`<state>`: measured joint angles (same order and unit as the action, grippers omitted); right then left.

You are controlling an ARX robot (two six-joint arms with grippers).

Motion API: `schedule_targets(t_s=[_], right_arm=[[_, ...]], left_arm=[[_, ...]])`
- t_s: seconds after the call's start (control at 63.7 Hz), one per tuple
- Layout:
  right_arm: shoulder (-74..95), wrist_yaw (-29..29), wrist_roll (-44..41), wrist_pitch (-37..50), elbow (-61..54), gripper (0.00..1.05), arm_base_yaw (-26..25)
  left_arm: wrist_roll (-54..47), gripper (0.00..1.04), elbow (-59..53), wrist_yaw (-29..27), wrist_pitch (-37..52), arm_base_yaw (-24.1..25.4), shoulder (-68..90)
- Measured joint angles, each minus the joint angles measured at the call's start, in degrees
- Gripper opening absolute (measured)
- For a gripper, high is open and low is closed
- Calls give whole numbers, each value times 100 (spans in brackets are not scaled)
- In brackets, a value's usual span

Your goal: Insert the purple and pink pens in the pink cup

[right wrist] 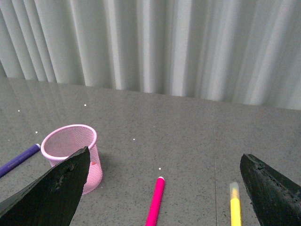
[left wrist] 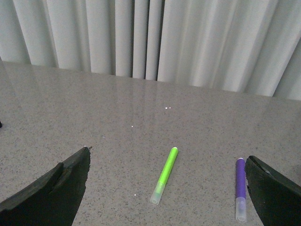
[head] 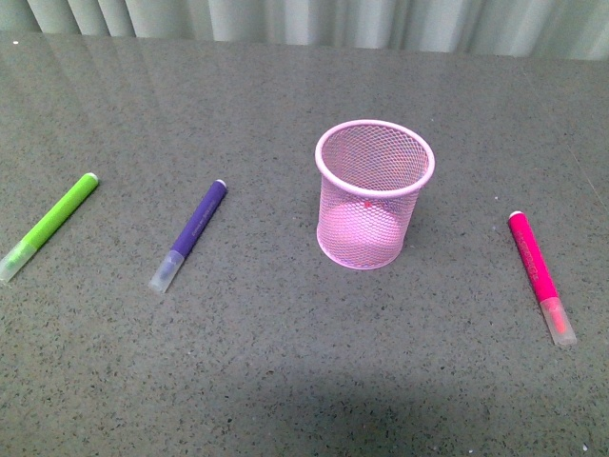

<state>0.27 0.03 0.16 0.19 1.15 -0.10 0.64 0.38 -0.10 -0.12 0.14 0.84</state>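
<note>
Step one, nothing grabbed yet: my left pincer (left wrist: pixel 168 157) and right pincer (right wrist: pixel 164 155) both hang spread wide, empty; pink cup (head: pixel 374 195) stands upright, purple pen (head: pixel 190 234) lies at its 9 o'clock, pink pen (head: pixel 538 271) at its 4 o'clock, so next probably means lowering onto a pen.

Light-pink mesh cup (head: pixel 373 214); dark purple pen (head: pixel 190 234); magenta-pink pen (head: pixel 538 271); lime green marker (head: pixel 52 224); yellow marker (right wrist: pixel 234 207); speckled grey table (head: pixel 285 381); pale curtain (head: pixel 381 24).

cup (head: pixel 374 194): upright on counter (head: pixel 285 381), centre
inner left pen (head: pixel 188 235): lies flat left of cup, apart
outer left pen (head: pixel 49 227): further left, beside inner one
right pen (head: pixel 540 276): right of cup, well apart
</note>
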Motion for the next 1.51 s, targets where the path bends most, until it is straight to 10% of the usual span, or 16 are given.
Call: schedule_targets(t_s=[1.507], right_arm=[[0, 0, 0, 0, 0, 97, 0]], left_arm=[[0, 97, 0, 0, 0, -2, 0]])
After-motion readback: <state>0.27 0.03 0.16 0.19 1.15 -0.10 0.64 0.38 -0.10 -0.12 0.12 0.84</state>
